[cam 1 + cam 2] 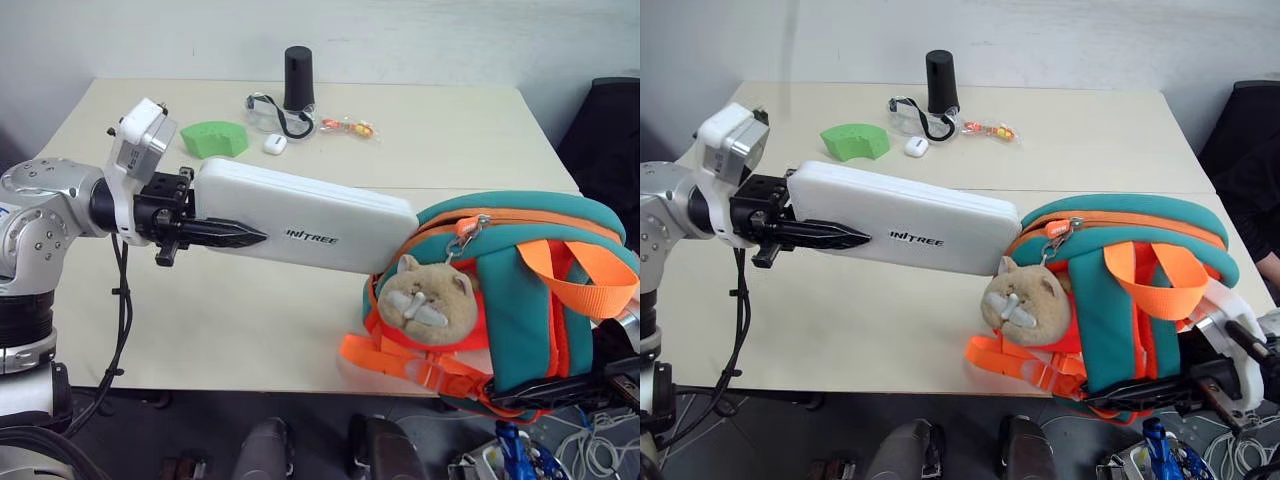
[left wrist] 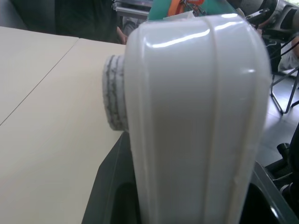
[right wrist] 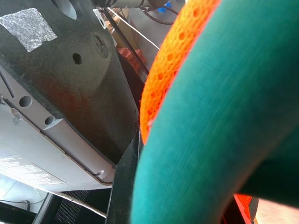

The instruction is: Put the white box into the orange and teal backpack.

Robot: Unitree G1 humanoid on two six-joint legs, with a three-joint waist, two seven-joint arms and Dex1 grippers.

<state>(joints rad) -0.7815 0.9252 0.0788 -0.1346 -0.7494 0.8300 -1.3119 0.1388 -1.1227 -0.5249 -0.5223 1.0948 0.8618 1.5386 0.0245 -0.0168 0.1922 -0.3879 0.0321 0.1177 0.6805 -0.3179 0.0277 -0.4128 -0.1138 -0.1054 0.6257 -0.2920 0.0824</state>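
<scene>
While the white box [image 1: 305, 222] hangs in the air above the table [image 1: 460, 140], its far end is just nosing into the zipped-open top of the orange and teal backpack [image 1: 520, 290], beside the plush hamster [image 1: 428, 297] on the front. The left gripper [image 1: 215, 235] has its black fingers clamped on the near end of the box, one finger lying along the lettered face, so the case is carried almost level and aimed at the opening. Low at the table's near right corner, the right gripper [image 1: 1200, 385] is pinched tight on the backpack's fabric, holding the bag upright with its mouth turned toward the box. I'd say the job is about halfway: the box is lifted and lined up, yet most of its length is outside the bag. What remains is to push it through the opening until it sits inside, then let go. At the back of the table sit a black cylinder [image 1: 298, 78], a green piece [image 1: 214, 138] and a tiny white case [image 1: 274, 144], well apart from all this.
</scene>
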